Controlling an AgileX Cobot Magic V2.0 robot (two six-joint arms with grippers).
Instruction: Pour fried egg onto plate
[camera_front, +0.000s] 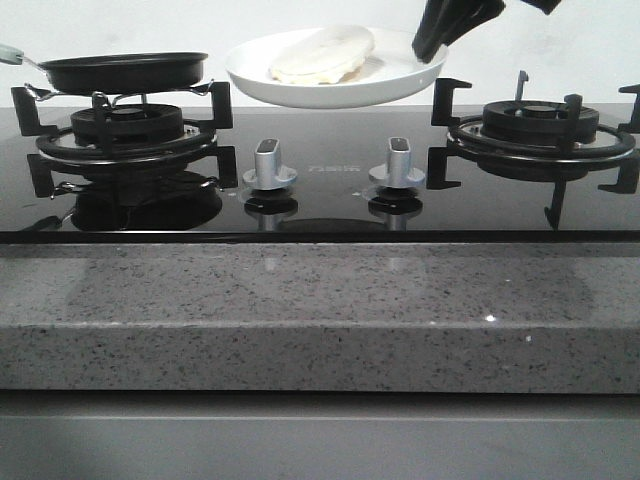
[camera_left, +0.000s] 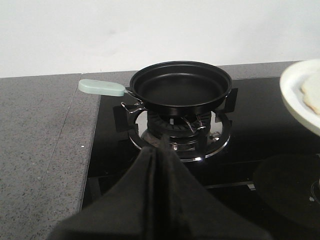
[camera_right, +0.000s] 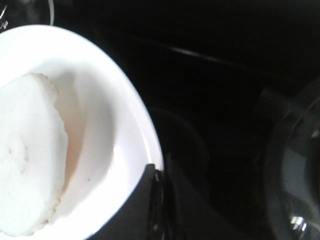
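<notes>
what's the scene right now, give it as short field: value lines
egg: fried egg lies on the plate
plate: white plate held above the stove between the burners, tilted
pan: black frying pan empty, sitting on the left burner, pale green handle
right gripper: right gripper shut on the plate's rim
left gripper: left gripper shut, holding nothing, short of the pan
right burner: right burner bare
knobs: two silver knobs at the stove front
</notes>
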